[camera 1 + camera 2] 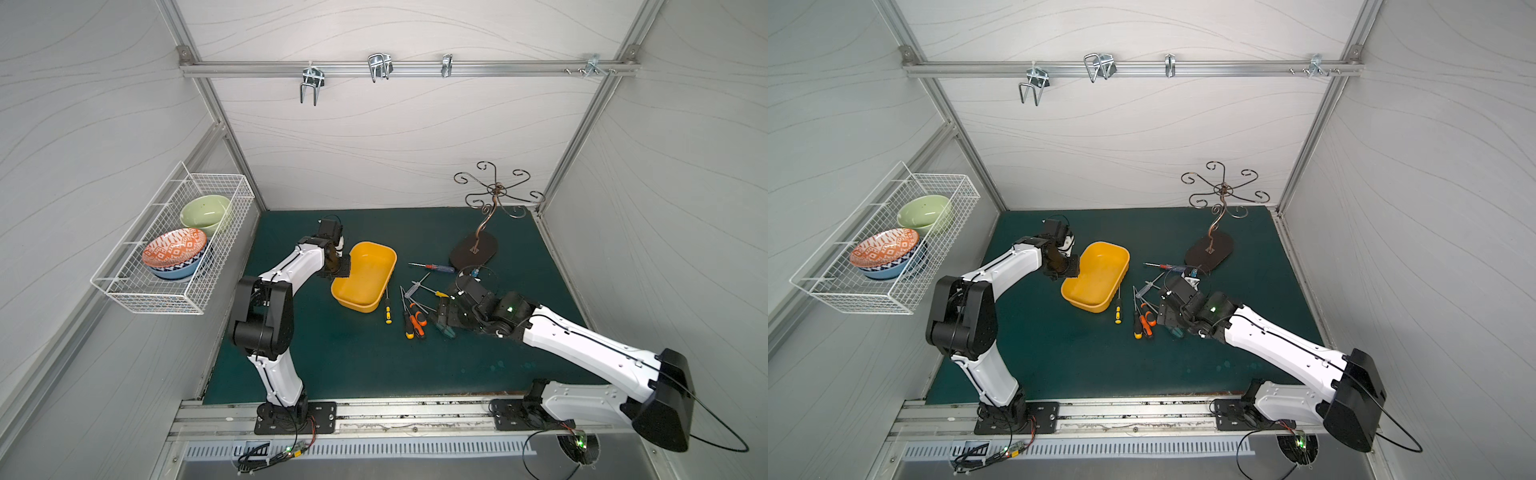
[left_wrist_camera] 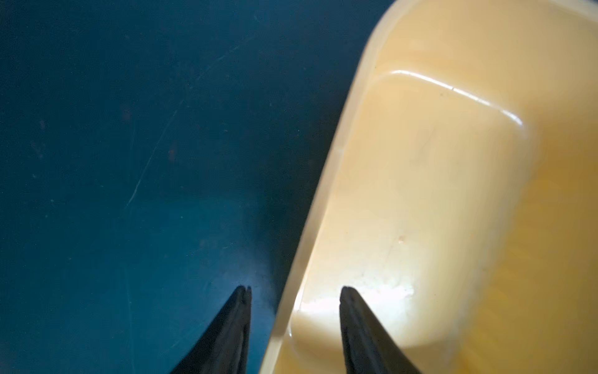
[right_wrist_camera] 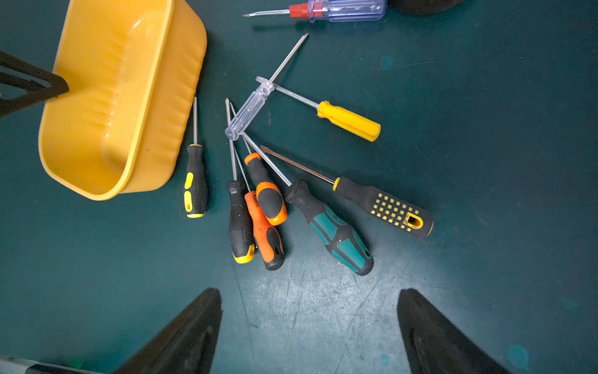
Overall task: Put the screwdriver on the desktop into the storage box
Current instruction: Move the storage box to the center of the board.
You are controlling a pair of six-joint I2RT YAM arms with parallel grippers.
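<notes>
**Left gripper (image 2: 293,288) straddles storage box (image 2: 420,194) wall**

Its jaws stand partly open, one finger inside the box and one outside, neither visibly touching the wall. The right gripper (image 3: 309,291) gapes wide and holds nothing, hovering over the desktop (image 3: 485,97) close to a teal-handled screwdriver (image 3: 336,228). The screwdrivers (image 3: 268,202) lie fanned on the desktop just beside the box, outside it.

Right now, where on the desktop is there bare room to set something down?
Bare: the wide stretch of desktop between the screwdriver pile and the aluminium rail, and the strip behind the storage box, beside the hook stand. Crowded: between the storage box and the right gripper, where they overlap.
</notes>
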